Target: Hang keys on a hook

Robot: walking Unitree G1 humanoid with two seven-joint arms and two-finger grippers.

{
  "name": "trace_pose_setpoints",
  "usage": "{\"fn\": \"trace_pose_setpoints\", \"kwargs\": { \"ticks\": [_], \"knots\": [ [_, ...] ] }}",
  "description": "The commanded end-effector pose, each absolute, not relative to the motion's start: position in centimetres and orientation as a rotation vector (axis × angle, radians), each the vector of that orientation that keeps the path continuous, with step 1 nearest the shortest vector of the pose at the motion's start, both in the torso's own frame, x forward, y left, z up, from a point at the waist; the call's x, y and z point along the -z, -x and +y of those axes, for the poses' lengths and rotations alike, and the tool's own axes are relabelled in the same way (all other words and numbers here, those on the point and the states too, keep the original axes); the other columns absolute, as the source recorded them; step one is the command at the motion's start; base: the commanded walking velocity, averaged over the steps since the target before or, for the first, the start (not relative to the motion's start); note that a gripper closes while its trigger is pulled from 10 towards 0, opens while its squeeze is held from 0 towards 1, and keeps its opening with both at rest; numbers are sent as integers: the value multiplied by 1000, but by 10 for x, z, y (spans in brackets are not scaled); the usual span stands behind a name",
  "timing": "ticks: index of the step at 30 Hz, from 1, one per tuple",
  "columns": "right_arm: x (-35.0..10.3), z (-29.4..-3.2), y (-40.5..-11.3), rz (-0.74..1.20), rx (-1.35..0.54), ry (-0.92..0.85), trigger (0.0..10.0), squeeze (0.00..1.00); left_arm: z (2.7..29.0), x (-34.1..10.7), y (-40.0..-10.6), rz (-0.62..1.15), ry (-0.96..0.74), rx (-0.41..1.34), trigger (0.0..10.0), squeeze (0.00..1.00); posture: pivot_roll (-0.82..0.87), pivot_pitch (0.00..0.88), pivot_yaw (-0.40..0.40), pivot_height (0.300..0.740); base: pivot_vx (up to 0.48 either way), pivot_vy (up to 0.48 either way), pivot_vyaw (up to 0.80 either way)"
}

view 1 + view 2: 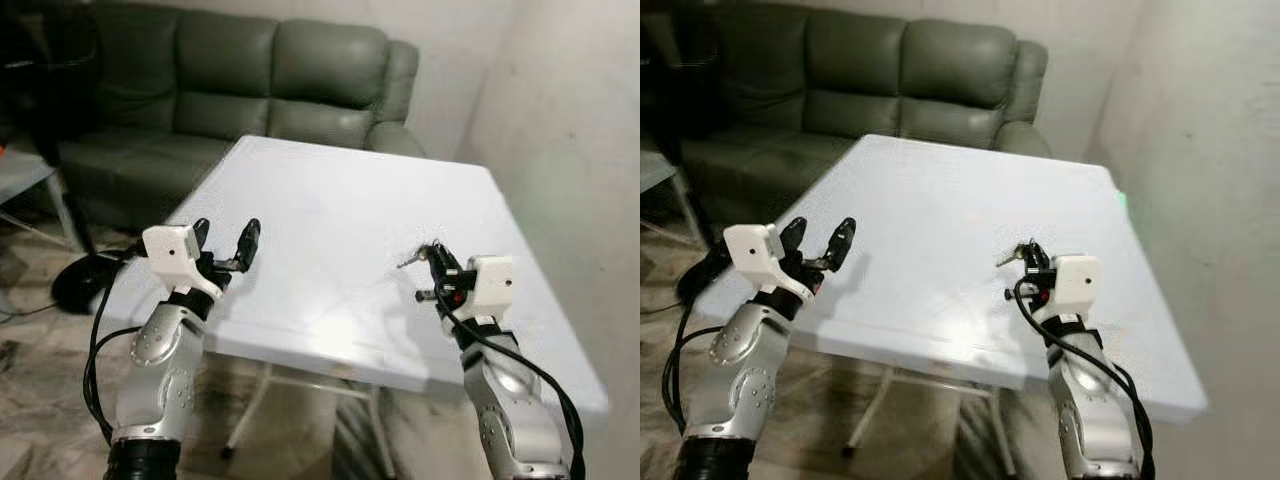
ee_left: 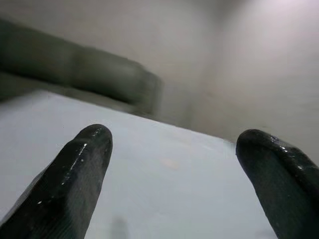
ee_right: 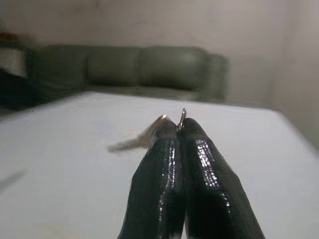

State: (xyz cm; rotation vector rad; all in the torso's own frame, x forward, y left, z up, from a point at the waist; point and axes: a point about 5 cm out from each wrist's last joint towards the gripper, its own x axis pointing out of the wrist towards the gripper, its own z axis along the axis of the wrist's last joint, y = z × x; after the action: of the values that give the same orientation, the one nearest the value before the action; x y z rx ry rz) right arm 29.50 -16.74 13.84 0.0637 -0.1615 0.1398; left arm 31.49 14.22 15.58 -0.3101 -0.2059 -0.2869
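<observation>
a: we see the white table [image 1: 340,230] with bare top all round both arms. its near edge runs just under the grippers. grey sofa [image 1: 250,80] sits behind the far edge, plain wall [image 1: 570,150] along the right side.

b: left gripper [image 1: 226,240]?

a: hovers over the near left corner, fingers [image 2: 75,174] spread wide, nothing between them.

b: right gripper [image 1: 437,262]?

a: over the table near the right edge, fingers pressed together, pinching the keys [image 3: 149,134] at the tips. ring pokes out above the fingertips, a key blade sticks out sideways. keys look lifted off the tabletop, though we can't tell the gap.
</observation>
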Motion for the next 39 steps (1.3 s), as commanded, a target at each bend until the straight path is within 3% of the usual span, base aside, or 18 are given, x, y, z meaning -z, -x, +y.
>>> {"fn": "trace_pose_setpoints", "kwargs": {
  "ticks": [1,39],
  "knots": [
    [-141,-170,-297,-168,-118,-66,10000,0,139,-161,-316,-216,290,315,10000,0,-9,0,-56,740,0,0,-706],
    [-139,-175,-293,-153,-124,-35,10000,0,128,-138,-306,-126,372,261,10000,0,-4,0,-81,740,0,0,-640]
  ]
}}
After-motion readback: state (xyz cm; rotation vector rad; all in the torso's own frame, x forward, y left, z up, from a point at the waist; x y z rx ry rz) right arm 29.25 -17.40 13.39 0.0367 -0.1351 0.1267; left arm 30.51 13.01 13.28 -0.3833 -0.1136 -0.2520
